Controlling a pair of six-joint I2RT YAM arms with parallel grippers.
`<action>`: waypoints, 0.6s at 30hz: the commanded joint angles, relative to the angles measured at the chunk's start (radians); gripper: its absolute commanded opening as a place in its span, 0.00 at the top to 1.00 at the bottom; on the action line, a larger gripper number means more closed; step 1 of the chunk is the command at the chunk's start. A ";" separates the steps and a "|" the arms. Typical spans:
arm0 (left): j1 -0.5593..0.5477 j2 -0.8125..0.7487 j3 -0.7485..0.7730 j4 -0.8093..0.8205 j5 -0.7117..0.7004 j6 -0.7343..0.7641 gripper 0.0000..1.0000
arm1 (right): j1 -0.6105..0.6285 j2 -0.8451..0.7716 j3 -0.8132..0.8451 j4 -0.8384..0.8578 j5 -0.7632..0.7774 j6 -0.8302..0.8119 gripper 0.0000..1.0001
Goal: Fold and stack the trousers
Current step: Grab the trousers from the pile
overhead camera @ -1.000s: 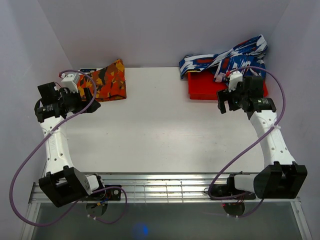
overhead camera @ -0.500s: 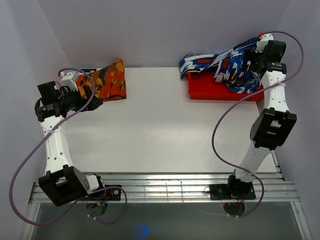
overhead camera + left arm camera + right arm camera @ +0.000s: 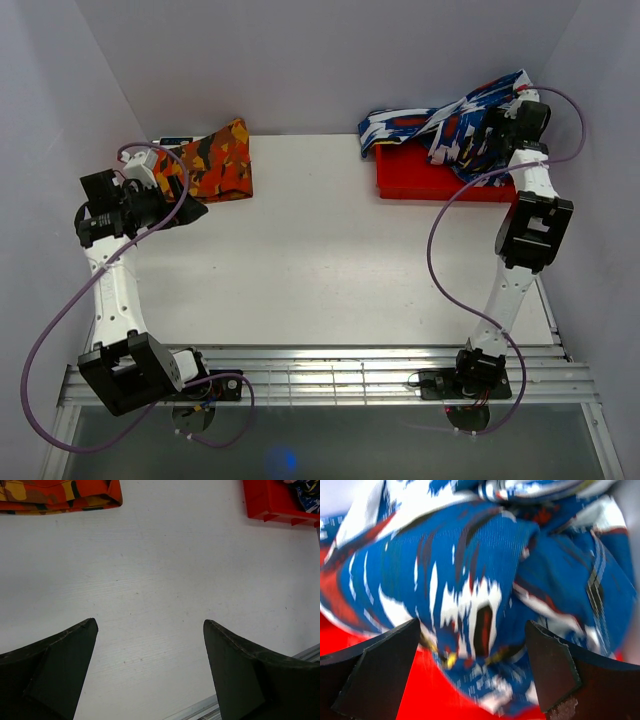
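Trousers (image 3: pixel 455 120) lie unfolded in a loose heap at the table's (image 3: pixel 320 260) far right corner, draped over and into a red bin (image 3: pixel 405 178). The heap's long axis runs left-right along the far edge. One end spills over the bin's left rim as a flat strip. The other end is bunched higher against the right wall, so the line tilts up towards the right. Print is blue and white with red patches (folds and creases all over, no clear leg or waist end to call).

Right gripper (image 3: pixel 473 625) is down over the right part of the heap, arm stretched out to the far right corner. Its fingers (image 3: pixel 380 665) are spread wide, one on each side of a hump of blue fabric, with nothing pinched between them. The wrist view is blurred, so contact with the fabric is possible but can't be confirmed. Red bin floor shows below the fabric at lower left of that view.

Left gripper (image 3: pixel 150 625) hangs above bare table near the left edge, fingers wide apart and holding nothing. It points towards the middle of the table.

A folded orange, red and black patterned cloth (image 3: pixel 215 160) lies flat at the far left corner, just beyond the left gripper and not touching it. It is well apart from the bin.
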 commanded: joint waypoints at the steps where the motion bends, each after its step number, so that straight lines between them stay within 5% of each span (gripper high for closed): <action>1: 0.000 -0.033 -0.019 0.010 -0.006 -0.027 0.02 | -0.003 0.052 0.023 0.244 -0.024 0.081 0.10; 6: 0.000 -0.023 -0.029 0.006 -0.030 -0.024 0.02 | 0.000 0.171 0.141 0.301 -0.062 0.147 0.10; 8: 0.000 -0.023 -0.030 0.004 -0.038 -0.021 0.02 | 0.001 0.200 0.155 0.335 -0.091 0.156 0.02; 10: 0.002 -0.016 -0.017 -0.007 -0.043 -0.017 0.02 | 0.001 0.209 0.173 0.361 -0.157 0.156 0.27; 11: 0.000 -0.015 -0.013 -0.013 -0.041 -0.015 0.02 | 0.001 0.203 0.176 0.372 -0.179 0.158 0.56; 12: 0.002 -0.013 -0.010 -0.014 -0.043 -0.014 0.02 | 0.001 0.179 0.180 0.382 -0.196 0.158 0.71; 14: 0.002 -0.018 -0.008 -0.017 -0.043 -0.014 0.02 | 0.001 0.137 0.175 0.413 -0.220 0.176 0.92; 18: 0.000 -0.036 -0.010 -0.014 -0.020 -0.017 0.02 | -0.003 -0.055 0.131 0.490 -0.252 0.294 0.92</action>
